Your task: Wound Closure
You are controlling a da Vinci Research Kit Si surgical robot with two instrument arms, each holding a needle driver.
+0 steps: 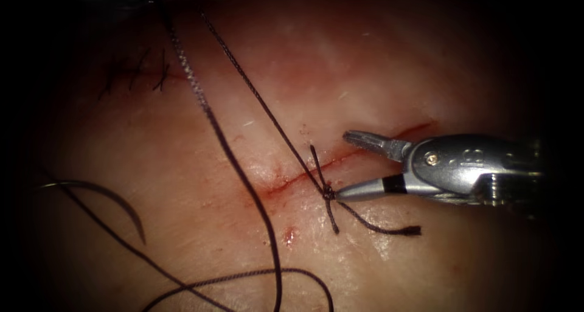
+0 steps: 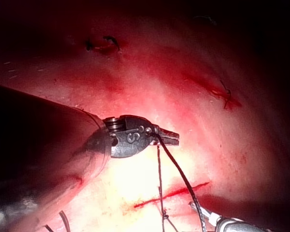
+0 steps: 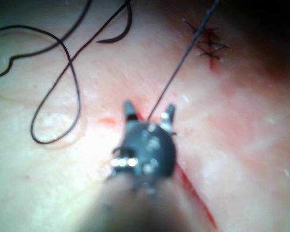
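Taking the cut (image 1: pixel 316 169) as your landmark, the needle (image 1: pixel 112 199) lay free on the tissue (image 1: pixel 182 166) well out to the cut's left, its curve arching upward with the point turned down toward the near edge, and neither tool held it; it was not in the tissue. Thread (image 1: pixel 243 178) trailed off it and looped across the surface below the cut. Your left tool (image 2: pixel 169 137) sat far above the cut and to its left, and in the left wrist view its jaws were closed together on the thread, with strands running taut from there diagonally down and to the right toward the cut. Only the thinner of those strands ran to the knot (image 1: pixel 328 193), which sat just below the cut, with two short tails (image 1: pixel 377 227) splayed just below and to the right of it. Your right tool (image 1: pixel 350 166) came in from the cut's right, much the nearer arm to the knot, its long axis lying almost along the line of the cut. Its jaws stood wide apart and clamped on nothing: the lower jaw's tip lay just beside the knot, possibly touching it, though you could not be sure from these views, while the upper jaw pointed up and left above the cut. In the right wrist view the taut strand ran up between the two open jaws. Older stitches (image 1: pixel 137 75) lay well above and to the left of the cut.
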